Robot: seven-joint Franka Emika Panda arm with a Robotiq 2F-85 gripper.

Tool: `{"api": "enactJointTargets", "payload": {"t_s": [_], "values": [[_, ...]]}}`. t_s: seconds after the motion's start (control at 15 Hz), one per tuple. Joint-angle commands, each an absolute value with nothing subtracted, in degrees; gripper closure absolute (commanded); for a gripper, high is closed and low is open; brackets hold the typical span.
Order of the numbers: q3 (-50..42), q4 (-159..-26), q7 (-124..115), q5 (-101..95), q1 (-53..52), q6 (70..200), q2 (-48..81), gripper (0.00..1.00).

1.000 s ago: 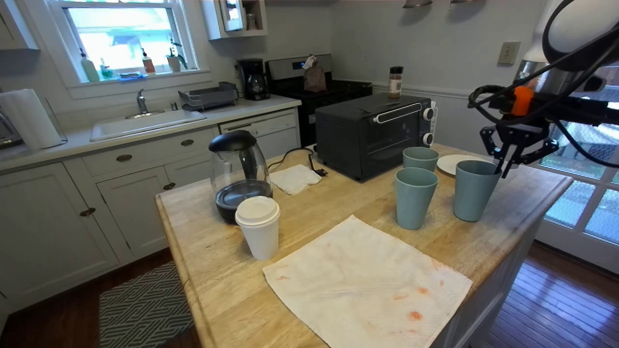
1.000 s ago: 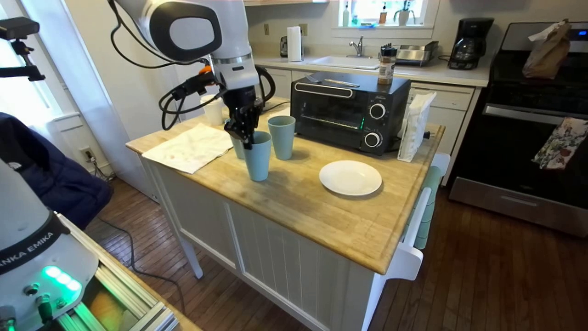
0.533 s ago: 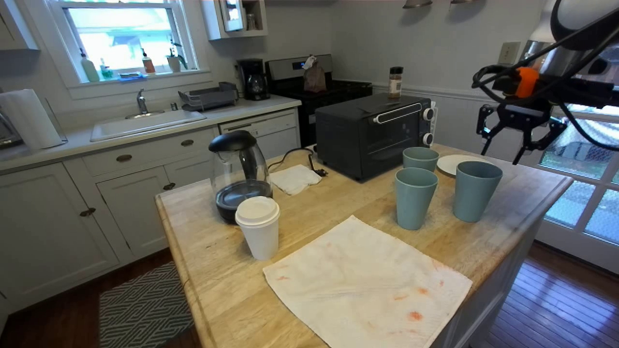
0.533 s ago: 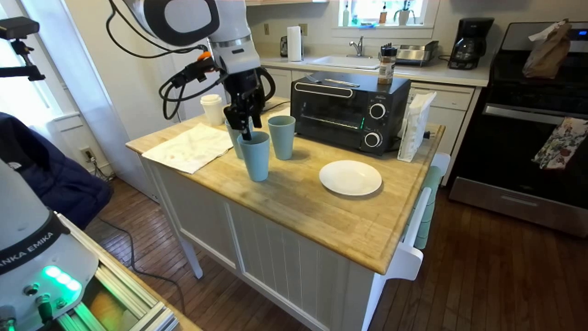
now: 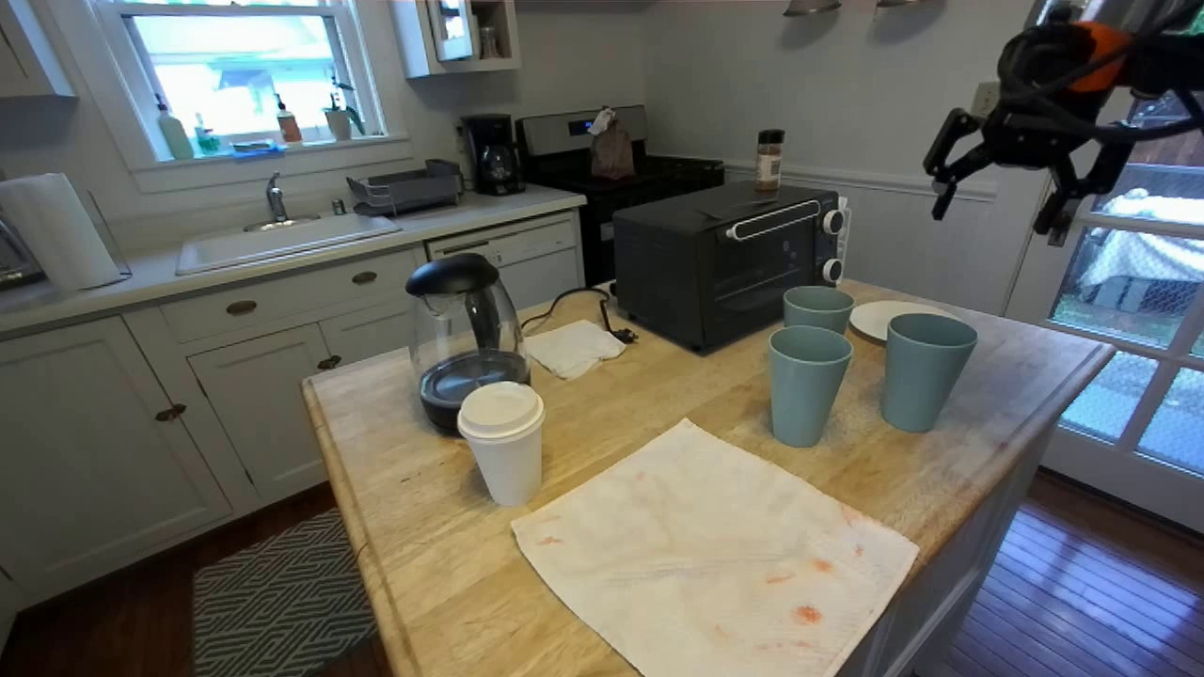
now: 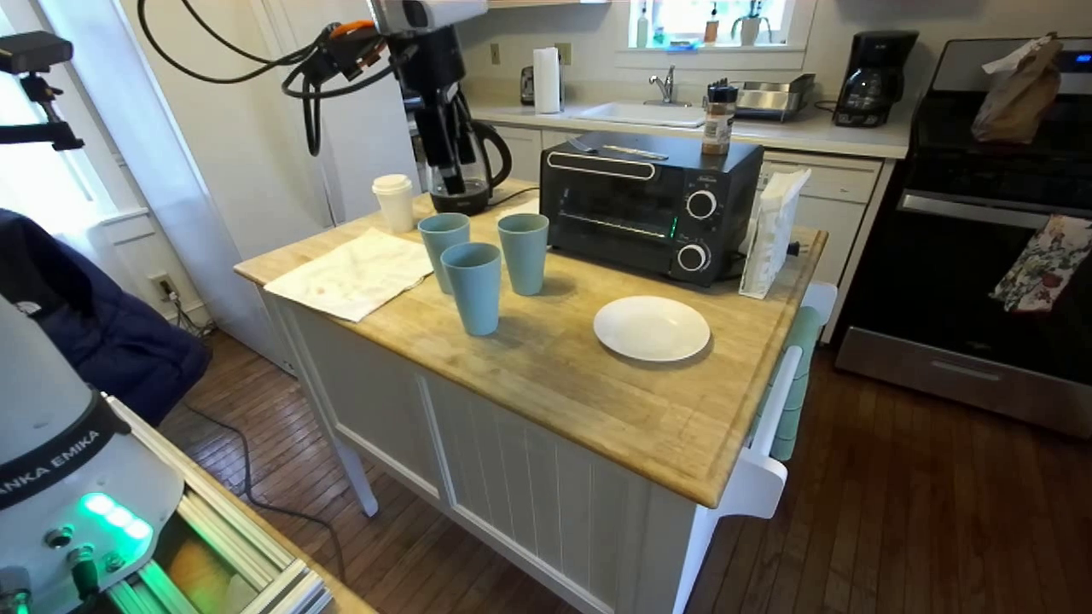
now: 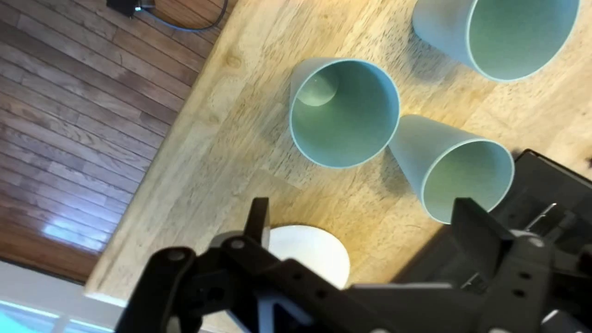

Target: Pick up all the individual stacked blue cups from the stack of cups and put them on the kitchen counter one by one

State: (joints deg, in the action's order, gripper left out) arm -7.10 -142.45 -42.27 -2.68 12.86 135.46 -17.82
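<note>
"Your claw?"

"Spread, empty, above the bench. Three blue cups stand upright there, one near the robot-side long edge."

"Risk?"

"Swinging low, I could knock that one off. Two bottoms are hidden, but nesting I can rule out."

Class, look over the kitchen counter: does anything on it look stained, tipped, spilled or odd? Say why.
Yes: in an exterior view, orange blotches mark the pale cloth on the kitchen counter, so it looks stained. The three blue cups stand upright.
</note>
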Motion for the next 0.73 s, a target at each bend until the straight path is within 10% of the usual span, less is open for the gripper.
{"api": "enactJointTargets", "payload": {"t_s": [0.0, 0.67], "values": [[-5.6, -140.5, -34.8, -3.3, 12.2, 133.0, -20.4, 0.00], [-3.8, -138.2, -26.1, -2.2, 11.2, 129.5, -21.2, 0.00]]}}
